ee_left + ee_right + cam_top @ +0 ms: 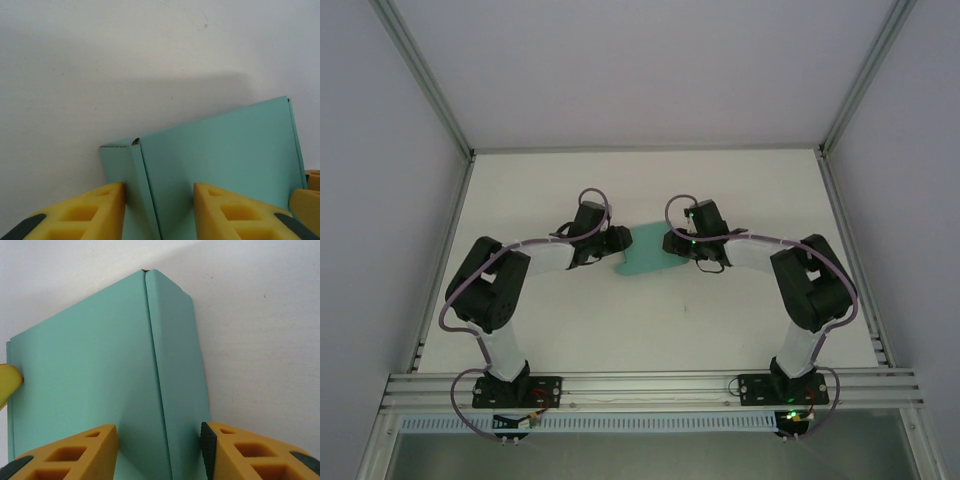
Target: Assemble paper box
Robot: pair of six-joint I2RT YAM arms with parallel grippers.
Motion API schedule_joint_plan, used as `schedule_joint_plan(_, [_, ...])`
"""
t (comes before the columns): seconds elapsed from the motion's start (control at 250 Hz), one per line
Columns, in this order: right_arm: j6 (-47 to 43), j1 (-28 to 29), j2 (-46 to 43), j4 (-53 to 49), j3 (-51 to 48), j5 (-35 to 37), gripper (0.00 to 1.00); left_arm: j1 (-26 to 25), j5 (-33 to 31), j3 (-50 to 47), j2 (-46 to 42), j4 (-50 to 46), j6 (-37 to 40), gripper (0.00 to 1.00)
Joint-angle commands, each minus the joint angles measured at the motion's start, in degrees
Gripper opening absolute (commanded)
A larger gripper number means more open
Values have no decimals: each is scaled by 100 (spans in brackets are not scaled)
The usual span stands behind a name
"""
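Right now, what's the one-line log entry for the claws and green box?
step: assemble paper box | left claw: straddles one end | right claw: straddles opposite end | grip: unclear

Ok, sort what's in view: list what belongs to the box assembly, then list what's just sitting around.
Belongs to the job:
paper box, teal, sitting between the two arms
left gripper, its fingers either side of the box
right gripper, likewise

Just there:
white table
metal rail along the near edge
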Motion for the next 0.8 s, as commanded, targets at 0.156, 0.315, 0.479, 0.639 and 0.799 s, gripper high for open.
schedule_joint_plan(0.156, [14,-63,-513,-339,-60,-54,62,378,1205,-572,342,630,-724,19])
schedule_joint_plan(0.315, [240,-93,-829,-353,-148,-222,74,526,1403,-811,387,1016,-825,15])
schedule_joint_plan(0.479, [558,-263,-998,-400,-344,-215,88,775,1659,-1114,293,1573,-948,13])
schedule_joint_plan(0.639, [969,-460,-770,222,-508,-1197,88,952,2000,-1246,459,2166,-1145,12])
schedule_joint_plan(0.799, [1257,-578,-387,848,-486,-1934,86,1024,2016,-1313,504,2234,-1070,12])
